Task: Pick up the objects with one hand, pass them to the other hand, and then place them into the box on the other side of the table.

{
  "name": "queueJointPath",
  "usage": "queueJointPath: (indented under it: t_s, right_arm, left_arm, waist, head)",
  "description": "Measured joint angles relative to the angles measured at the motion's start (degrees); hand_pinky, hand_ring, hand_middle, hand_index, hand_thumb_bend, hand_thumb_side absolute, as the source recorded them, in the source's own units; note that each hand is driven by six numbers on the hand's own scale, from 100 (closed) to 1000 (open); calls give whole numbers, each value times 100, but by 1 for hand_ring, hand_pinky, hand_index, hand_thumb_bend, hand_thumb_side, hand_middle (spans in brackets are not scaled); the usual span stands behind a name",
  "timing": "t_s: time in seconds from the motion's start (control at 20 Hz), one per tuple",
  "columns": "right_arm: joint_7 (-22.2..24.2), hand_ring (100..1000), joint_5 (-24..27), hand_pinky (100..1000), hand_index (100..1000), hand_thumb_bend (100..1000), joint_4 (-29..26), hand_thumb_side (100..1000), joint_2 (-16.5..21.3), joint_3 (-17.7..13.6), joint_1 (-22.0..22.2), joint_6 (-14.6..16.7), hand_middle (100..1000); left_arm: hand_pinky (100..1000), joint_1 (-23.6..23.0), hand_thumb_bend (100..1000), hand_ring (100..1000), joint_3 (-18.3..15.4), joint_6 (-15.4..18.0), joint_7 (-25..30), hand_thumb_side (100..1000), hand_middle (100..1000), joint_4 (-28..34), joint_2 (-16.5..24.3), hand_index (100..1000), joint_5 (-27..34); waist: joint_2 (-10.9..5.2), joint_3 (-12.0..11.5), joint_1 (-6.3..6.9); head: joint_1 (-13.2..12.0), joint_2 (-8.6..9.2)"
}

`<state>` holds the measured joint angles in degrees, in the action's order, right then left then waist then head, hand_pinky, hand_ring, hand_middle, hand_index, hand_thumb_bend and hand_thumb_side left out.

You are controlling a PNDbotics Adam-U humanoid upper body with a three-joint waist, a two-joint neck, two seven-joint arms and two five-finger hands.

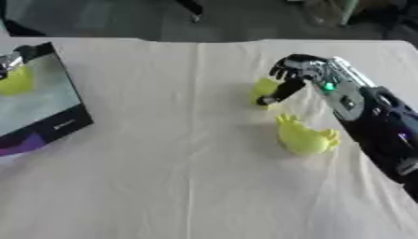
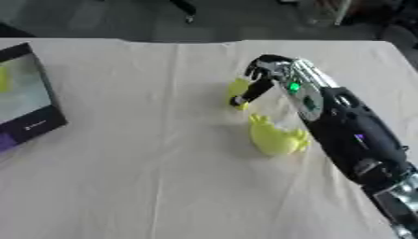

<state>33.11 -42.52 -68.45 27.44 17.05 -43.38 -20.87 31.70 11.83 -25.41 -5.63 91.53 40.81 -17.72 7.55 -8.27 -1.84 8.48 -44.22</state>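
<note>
My right hand [image 1: 292,70] reaches in from the right, over the middle right of the table. Its fingers curl over the top of a small yellow-green object [image 1: 262,87] and its thumb lies down the object's near side. The object seems to touch the cloth. A second, larger yellow-green object [image 1: 303,137] with knobbly ends lies just in front of the hand, beside my forearm [image 1: 372,116]. The box [image 1: 69,123], dark-walled with a pale inside, stands at the left edge and holds a yellow item [image 1: 16,81]. My left hand shows in neither view.
A cream cloth [image 1: 163,163] covers the whole table. The table's far edge [image 1: 204,41] runs across the top, with dark floor and chair legs beyond it. A purple patch [image 1: 20,144] shows on the box's near wall.
</note>
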Motion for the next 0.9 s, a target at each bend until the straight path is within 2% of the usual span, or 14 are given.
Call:
queueJointPath:
  t_s: [0.9]
  right_arm:
    - [-264, 816, 215, 879, 783, 516, 301, 332, -43, -70, -44, -106, 713]
  left_arm:
    - [861, -4, 614, 748, -3, -31, -63, 522, 587, 1, -15, 747, -49]
  waist:
    - [75, -44, 2]
  head:
    - [56, 0]
